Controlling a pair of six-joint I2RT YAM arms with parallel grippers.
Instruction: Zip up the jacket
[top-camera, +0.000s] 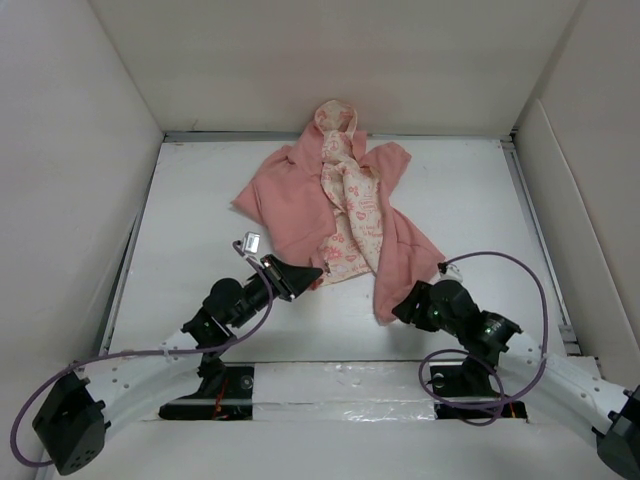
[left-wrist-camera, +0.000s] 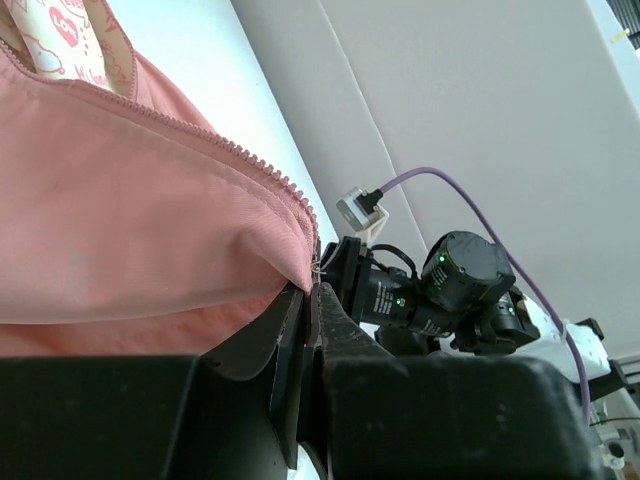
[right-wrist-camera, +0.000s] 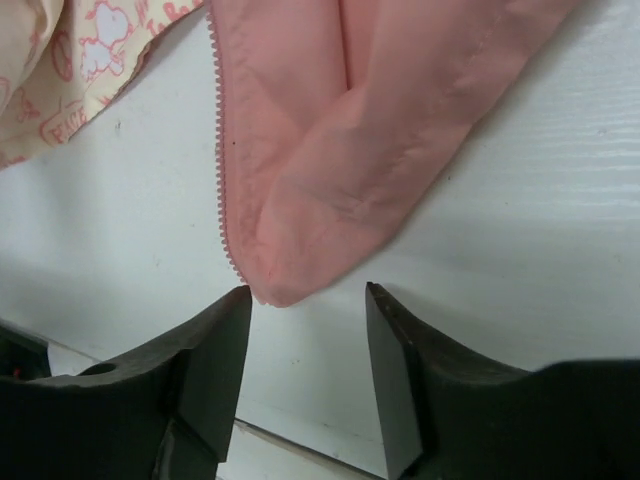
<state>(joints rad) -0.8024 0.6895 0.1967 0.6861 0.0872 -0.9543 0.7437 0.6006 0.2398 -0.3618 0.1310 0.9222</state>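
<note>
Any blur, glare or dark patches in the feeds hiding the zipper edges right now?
Top external: even, soft light; the jacket is clear but fine detail is lost. Left wrist: zipper teeth sharp, though the left gripper is a dark, blurred mass along the bottom. Right wrist: teeth crisp, table bright, no glare; right gripper dark.

The white bench (top-camera: 190, 300) carries a salmon-pink jacket (top-camera: 290, 200). It lies unzipped and spread out past the bench's middle, with its hood at twelve o'clock, its hem corners toward six and its cream printed lining showing between the fronts.
</note>
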